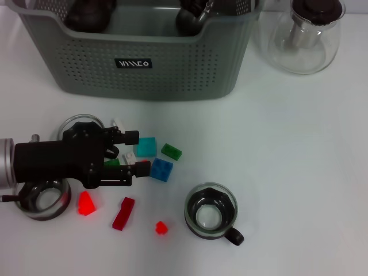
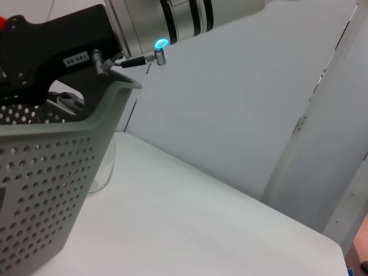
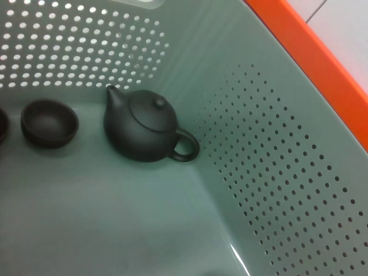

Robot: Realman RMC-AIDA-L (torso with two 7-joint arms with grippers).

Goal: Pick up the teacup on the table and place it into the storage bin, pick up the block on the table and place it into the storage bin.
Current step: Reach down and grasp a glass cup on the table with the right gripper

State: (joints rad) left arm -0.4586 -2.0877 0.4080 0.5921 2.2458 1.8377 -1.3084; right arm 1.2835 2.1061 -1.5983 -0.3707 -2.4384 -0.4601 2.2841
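My left tool (image 1: 135, 153) hovers spread over the small blocks (image 1: 161, 169) on the worktop (image 1: 287, 149); the glass teacup (image 1: 211, 214) sits nearby, before the storage bin (image 1: 144, 63).

storage bin (image 1: 172, 69) label (image 1: 134, 63) — white lettering, illegible

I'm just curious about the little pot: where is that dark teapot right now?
In the right wrist view the dark teapot sits on the floor of the storage bin, beside a small dark cup and near the perforated wall.
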